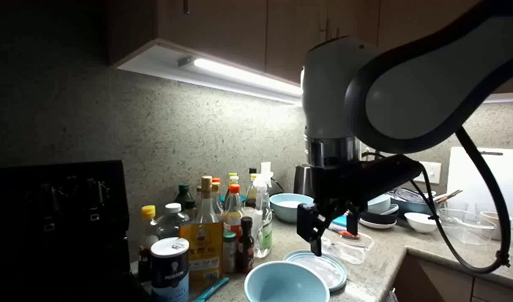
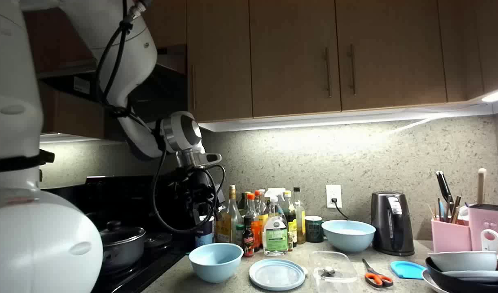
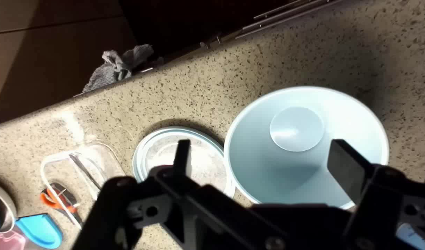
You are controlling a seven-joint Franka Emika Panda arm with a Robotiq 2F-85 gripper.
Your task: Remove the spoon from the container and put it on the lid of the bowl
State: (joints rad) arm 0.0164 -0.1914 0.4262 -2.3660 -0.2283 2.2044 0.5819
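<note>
A light blue bowl (image 1: 286, 285) stands on the counter, also seen in the wrist view (image 3: 254, 166). Beside it lies the flat, pale see-through lid (image 2: 277, 274) with a light blue rim; it also shows in the wrist view (image 3: 207, 161). A clear plastic container (image 2: 340, 262) sits past the lid, and its rim shows in the wrist view (image 3: 56, 156). A thin metal spoon (image 3: 85, 171) lies in it, its shape hard to make out through the plastic. My gripper (image 3: 261, 149) is open and empty above the bowl and lid, also seen in an exterior view (image 1: 334, 235).
Orange-handled scissors (image 2: 378, 280) and a blue flat item (image 2: 407, 269) lie beyond the container. Several bottles (image 2: 275, 236) and a salt can (image 1: 170, 268) stand near the wall. A larger blue bowl (image 2: 348, 240) and a kettle (image 2: 391, 228) stand behind. The counter edge (image 3: 156, 71) runs along the front.
</note>
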